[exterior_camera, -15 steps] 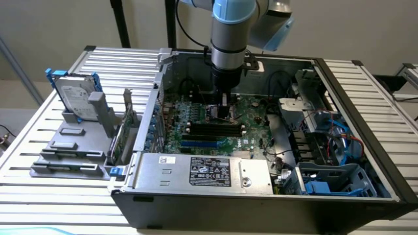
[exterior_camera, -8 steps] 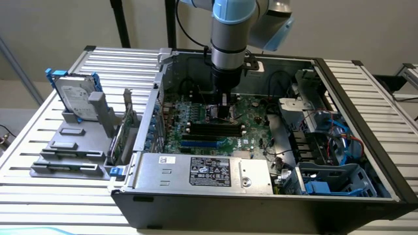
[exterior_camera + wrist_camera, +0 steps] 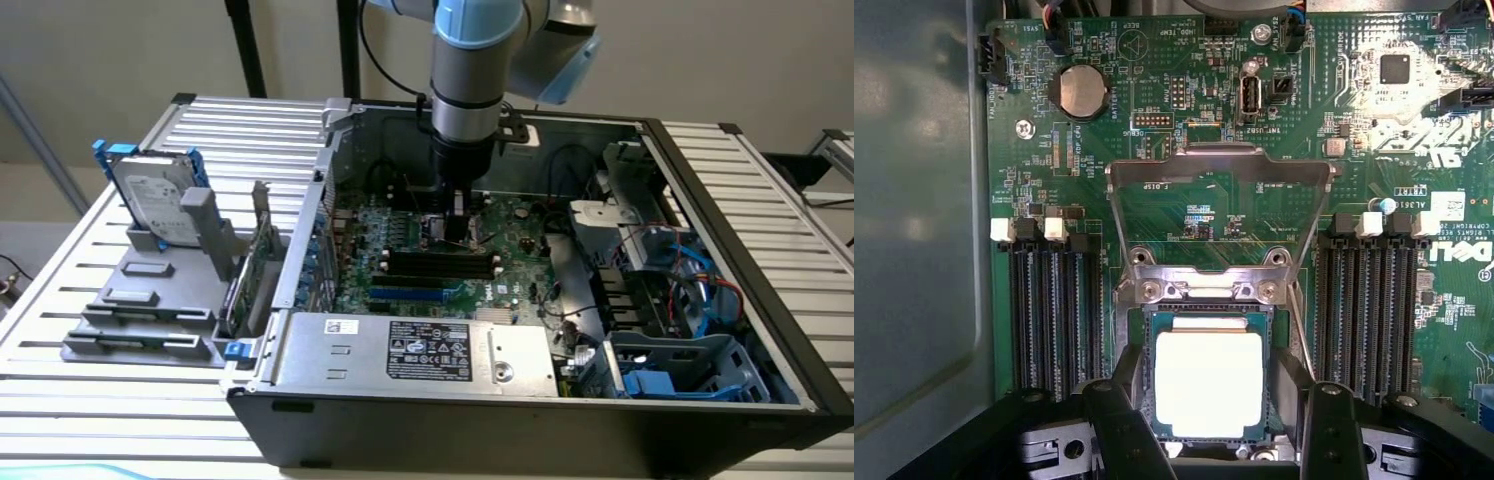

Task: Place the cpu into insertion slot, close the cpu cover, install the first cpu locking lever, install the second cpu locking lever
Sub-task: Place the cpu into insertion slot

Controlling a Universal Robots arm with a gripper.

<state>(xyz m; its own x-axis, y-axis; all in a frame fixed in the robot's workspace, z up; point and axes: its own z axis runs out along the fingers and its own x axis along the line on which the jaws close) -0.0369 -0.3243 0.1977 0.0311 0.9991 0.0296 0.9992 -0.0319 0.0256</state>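
Observe that the arm reaches down into the open computer case (image 3: 641,420), which lies on the slatted metal counter (image 3: 80,400), and that the claw (image 3: 458,225) hangs just above the green board (image 3: 514,225) near its middle. In the wrist view, note the claw (image 3: 1224,410) standing wide: its two dark fingers (image 3: 1126,420) flank the cpu (image 3: 1209,385), one on each side, and neither grips it. The cpu lies flat inside the insertion slot (image 3: 1209,312), its bright silvery top facing up and its edges square to the slot's rim. You can confirm that the cpu cover (image 3: 1209,278) is not closed: the frame plate is swung back on its hinge at one edge of the slot, and the board shows through its square window. Long black memory slots (image 3: 1054,310) run on both sides of the insertion slot, and a round coin battery (image 3: 1081,90) sits on the board beyond the raised cover. In the exterior view, note the power supply (image 3: 414,350) at the near wall of the case, and a hard drive (image 3: 154,195) standing in a grey holder (image 3: 147,310) on the counter at the exterior view's left.
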